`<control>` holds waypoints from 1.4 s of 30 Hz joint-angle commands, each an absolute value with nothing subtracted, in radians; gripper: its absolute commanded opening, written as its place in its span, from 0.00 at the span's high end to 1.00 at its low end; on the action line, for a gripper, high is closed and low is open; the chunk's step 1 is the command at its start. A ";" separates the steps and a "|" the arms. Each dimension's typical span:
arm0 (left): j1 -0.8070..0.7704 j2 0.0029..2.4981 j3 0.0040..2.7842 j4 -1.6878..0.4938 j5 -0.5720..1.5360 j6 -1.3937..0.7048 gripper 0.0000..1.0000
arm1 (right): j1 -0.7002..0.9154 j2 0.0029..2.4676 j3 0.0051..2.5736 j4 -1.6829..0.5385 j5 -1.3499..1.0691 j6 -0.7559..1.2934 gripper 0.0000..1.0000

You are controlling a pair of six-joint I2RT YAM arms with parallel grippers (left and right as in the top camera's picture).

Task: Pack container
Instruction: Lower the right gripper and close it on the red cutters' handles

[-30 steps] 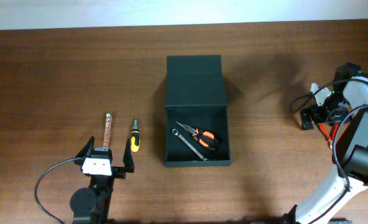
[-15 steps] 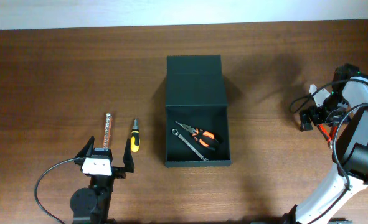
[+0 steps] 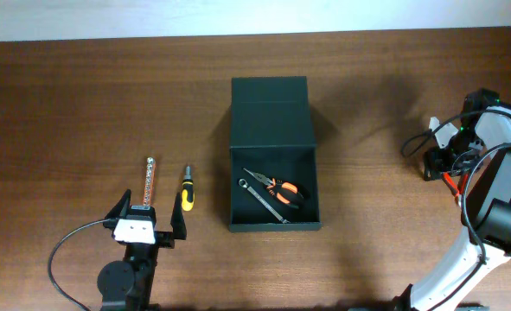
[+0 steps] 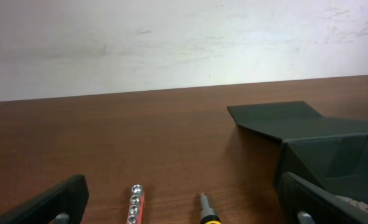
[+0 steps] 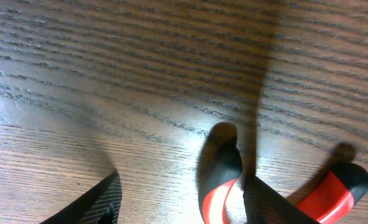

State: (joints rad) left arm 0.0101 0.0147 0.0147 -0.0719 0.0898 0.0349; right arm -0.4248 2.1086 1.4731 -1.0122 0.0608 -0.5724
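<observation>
The container point(image 3: 300, 168) sits at the middle of the table, its hinged lid point(image 3: 270, 108) thrown open flat toward the far side. Inside, at the near end, lie orange-handled pliers point(image 3: 279, 187) with a slim wrench point(image 3: 262, 199) just beside them, so the packing is partly done.

Out on the far right, the right gripper point(image 3: 432, 162) is low over a red-and-black-handled tool point(image 5: 220, 180). Its wrist view shows the fingers apart and straddling one handle tip, with bare wood between the left finger point(image 5: 99, 202) and the handle, so it's no clamp yet, by my reading. This looks like the pick-up of the next item. The move to come calls for a firm pinch on that handle, a lift, and a long carry left to the open box.

Left of the container, a yellow-and-black screwdriver point(image 3: 187, 192) and a red socket rail point(image 3: 150, 181) wait side by side, apart from each other. The left gripper point(image 3: 150, 216) rests just near of them with its jaws spread wide and holding nothing.

The surface is a dark brown wood-grain table point(image 3: 82, 104), matte and otherwise bare. A black cable point(image 3: 60, 255) loops by the left arm's base. Beyond the far edge stands a plain, scuffed white wall point(image 4: 171, 43).
</observation>
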 commanded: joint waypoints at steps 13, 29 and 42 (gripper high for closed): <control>0.017 0.006 0.009 -0.075 0.083 0.050 0.01 | -0.427 2.135 1.462 -1.004 0.061 -0.569 0.48; 0.017 0.006 0.009 -0.075 0.083 0.050 0.01 | -0.427 2.135 1.462 -0.994 0.060 -0.568 0.71; 0.017 0.006 0.009 -0.075 0.083 0.050 0.01 | -0.427 2.135 1.462 -0.986 0.057 -0.561 0.82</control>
